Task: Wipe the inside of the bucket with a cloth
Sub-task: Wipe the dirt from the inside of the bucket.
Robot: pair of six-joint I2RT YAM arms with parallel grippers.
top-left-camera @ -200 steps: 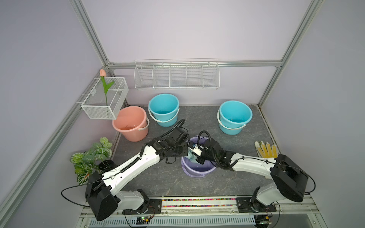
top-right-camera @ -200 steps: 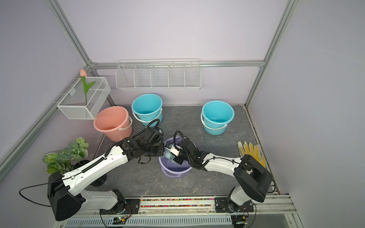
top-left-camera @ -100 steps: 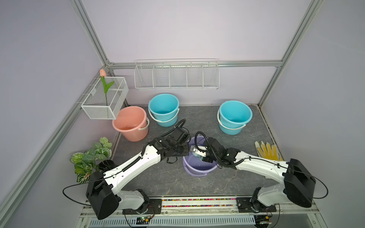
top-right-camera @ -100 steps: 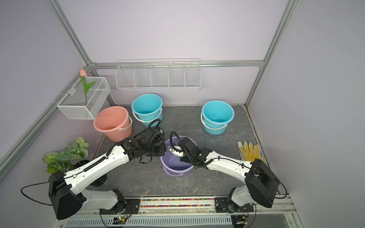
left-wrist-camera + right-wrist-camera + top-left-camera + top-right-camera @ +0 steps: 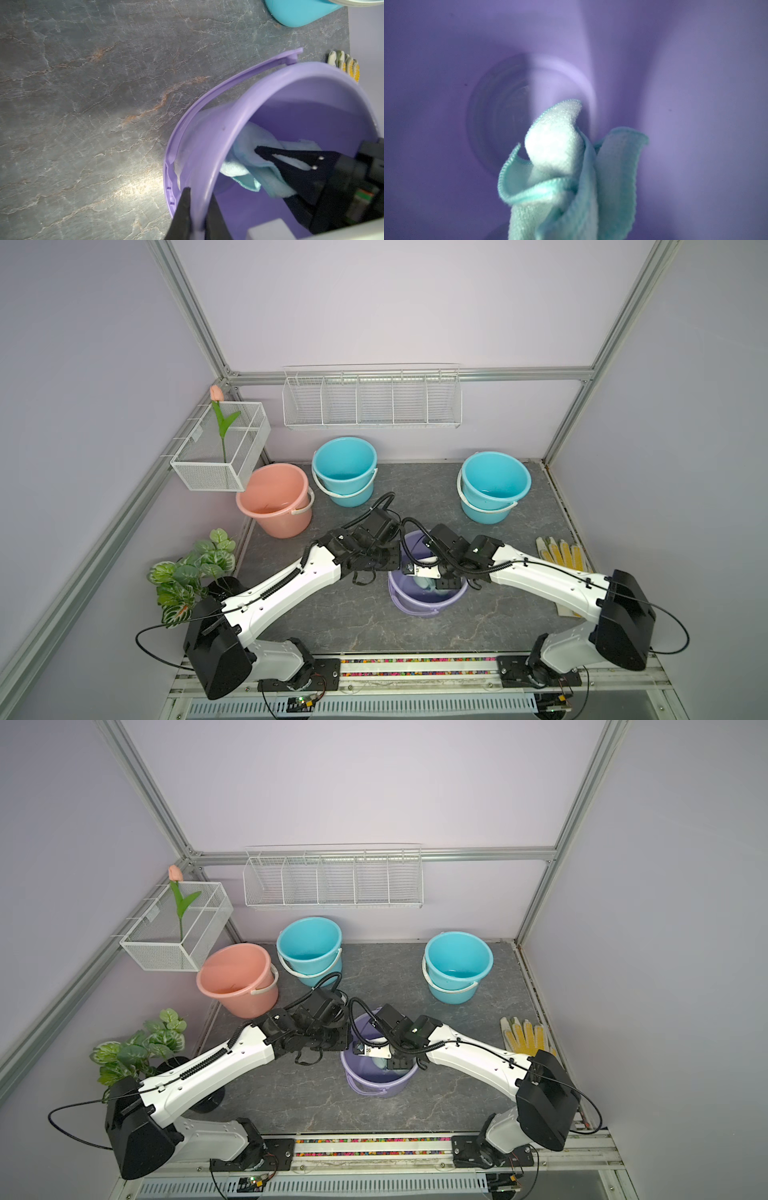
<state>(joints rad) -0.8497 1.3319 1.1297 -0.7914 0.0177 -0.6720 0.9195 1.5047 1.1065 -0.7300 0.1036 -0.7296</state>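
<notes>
The bucket [image 5: 218, 133] wall is clamped at the rim by the left gripper [image 5: 199, 193]. The cloth [image 5: 556, 133] is held pinched inside the bucket by the right gripper [image 5: 261, 152].

Both top views high, down over the whole scene; both wrist views close on the purple bucket [image 5: 301, 104].

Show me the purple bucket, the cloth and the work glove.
purple bucket [image 5: 420, 607], in a top view, front outer wall
cloth [image 5: 554, 143], right wrist view, raised fold
work glove [image 5: 562, 552], in a top view, yellow fingers
</notes>
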